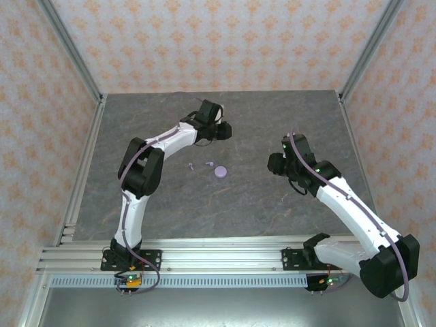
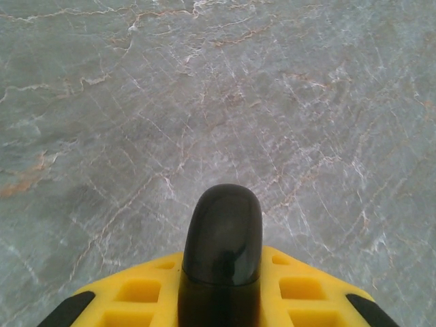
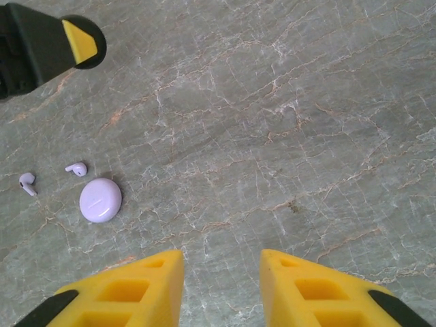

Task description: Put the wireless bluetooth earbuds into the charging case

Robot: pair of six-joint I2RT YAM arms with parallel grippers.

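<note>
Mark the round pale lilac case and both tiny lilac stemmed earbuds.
Round pale lilac case (image 3: 101, 199): right wrist view, top centre.
Lilac earbud beside case (image 3: 78, 168): right wrist view, head.
Leftmost lilac earbud (image 3: 27, 180): right wrist view, head.

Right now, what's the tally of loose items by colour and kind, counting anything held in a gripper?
Lilac earbuds: 2
Lilac round case: 1
Black glossy rounded item, clamped in the left gripper: 1
Total: 4
</note>
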